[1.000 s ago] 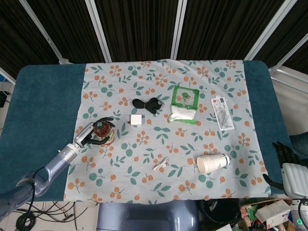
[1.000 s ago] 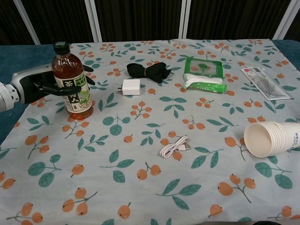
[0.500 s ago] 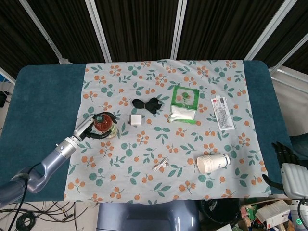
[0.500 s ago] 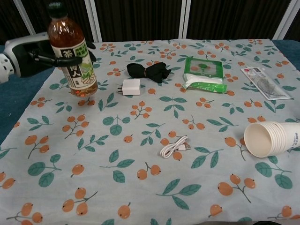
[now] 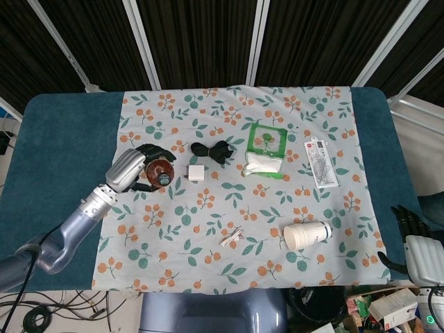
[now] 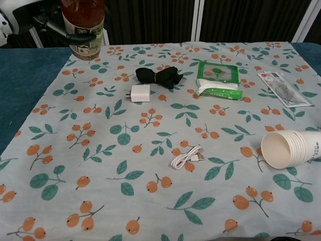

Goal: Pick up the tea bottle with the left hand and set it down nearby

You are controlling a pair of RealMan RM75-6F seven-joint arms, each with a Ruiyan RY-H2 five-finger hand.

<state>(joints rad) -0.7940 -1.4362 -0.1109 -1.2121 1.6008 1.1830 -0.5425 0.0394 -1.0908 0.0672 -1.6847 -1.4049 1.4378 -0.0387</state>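
The tea bottle (image 6: 83, 27), amber with a green and white label, hangs high above the table's left side, its cap cut off by the top of the chest view. In the head view I see the tea bottle (image 5: 161, 171) from above. My left hand (image 5: 132, 170) grips it around the body, fingers wrapped over the label; in the chest view the left hand (image 6: 42, 17) shows at the top left corner. My right hand (image 5: 409, 225) rests off the table's right edge, holding nothing, fingers apart.
On the floral cloth (image 6: 150, 150) lie a black cloth bundle (image 6: 159, 76), a white charger (image 6: 140, 93), a green wipes pack (image 6: 216, 78), a white cable (image 6: 186, 157), a stack of paper cups (image 6: 291, 148) on its side and a clear packet (image 6: 281, 88).
My left hand has lifted the tea bottle from the cloth and carried it upward and slightly toward the table's far side. The right hand has stayed still.
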